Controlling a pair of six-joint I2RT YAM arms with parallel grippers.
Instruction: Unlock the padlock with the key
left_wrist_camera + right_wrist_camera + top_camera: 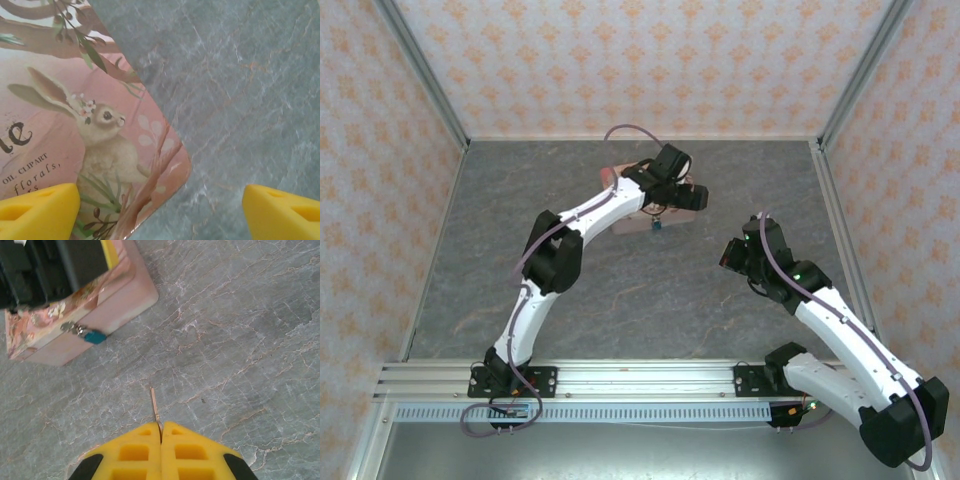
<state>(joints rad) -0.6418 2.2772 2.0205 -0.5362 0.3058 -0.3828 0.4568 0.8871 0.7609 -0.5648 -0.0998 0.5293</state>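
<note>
Key (155, 405) pinched in the right tool (161, 434), blade straight out ahead, blue padlock (94, 336) well beyond (left tool (160, 207) spread above the pink tin (75, 130)).

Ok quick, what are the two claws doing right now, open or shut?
Left gripper: open, over the pink tin, holding nothing.
Right gripper: shut on the key.

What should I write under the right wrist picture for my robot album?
Right gripper pinches the key, pointing toward the blue padlock hanging on the pink tin.
</note>
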